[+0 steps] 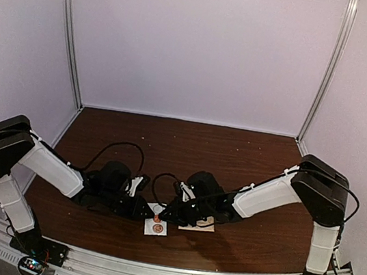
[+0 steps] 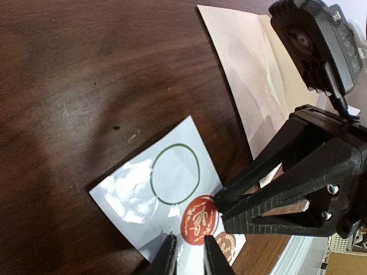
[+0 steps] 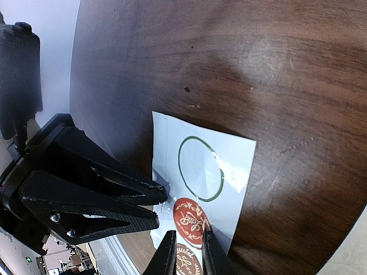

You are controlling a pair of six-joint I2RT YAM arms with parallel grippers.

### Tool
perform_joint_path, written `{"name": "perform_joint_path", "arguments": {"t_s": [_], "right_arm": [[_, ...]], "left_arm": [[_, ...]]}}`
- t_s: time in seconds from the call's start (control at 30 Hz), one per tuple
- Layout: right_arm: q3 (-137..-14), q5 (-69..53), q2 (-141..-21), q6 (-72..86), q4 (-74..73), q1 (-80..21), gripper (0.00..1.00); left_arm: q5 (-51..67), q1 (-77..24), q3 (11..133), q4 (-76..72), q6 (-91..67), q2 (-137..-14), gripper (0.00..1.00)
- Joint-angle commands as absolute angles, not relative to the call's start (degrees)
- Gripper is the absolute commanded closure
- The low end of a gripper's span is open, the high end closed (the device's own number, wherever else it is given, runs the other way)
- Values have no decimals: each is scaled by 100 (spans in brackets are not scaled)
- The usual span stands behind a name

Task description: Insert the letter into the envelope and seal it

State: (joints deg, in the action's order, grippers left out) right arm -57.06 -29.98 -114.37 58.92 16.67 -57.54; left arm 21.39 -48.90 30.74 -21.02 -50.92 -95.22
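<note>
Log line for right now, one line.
left gripper: tips on sticker sheet | right gripper: tips at red seal sticker, grip unclear | envelope: flat beside sheet

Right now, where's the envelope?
Top view: the envelope lies on the table just right of centre near the front edge, partly hidden by the right gripper, directly right of the white sticker sheet.

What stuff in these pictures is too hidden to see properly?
- Envelope, left wrist view: the right gripper covers its lower part; contents unseen.
- Lowest red sticker, right wrist view: cut off by the bottom edge.
- Sticker sheet, top view: too small to read.
</note>
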Motion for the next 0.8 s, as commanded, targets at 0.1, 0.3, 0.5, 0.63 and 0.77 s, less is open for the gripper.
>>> {"name": "perform_joint_path", "arguments": {"t_s": [0.1,0.3,0.5,0.63,0.77], "right_arm": [[-5844,-2783,-11502,5897,1406,-5818,84],[-5827,-2678,-11429,5870,1266,-5818,83],[-5821,-2624,-11397,5910,1217,-5827,84],[-5833,-2541,-11325,5872,1116,-5823,84],[-5827,-2492,-11273,5867,1079,-5827,84]], "left_arm": [[2066,-4852,3032,-2198,-5096,-9598,82],[2064,-4851,3032,-2177,-5081,-9598,82],[2049,-4849,3025,-2163,-5073,-9598,82],[2046,-4851,3028,-2171,-5075,-9606,82],[2053,-4851,3040,-2163,-5067,-9615,82]]}}
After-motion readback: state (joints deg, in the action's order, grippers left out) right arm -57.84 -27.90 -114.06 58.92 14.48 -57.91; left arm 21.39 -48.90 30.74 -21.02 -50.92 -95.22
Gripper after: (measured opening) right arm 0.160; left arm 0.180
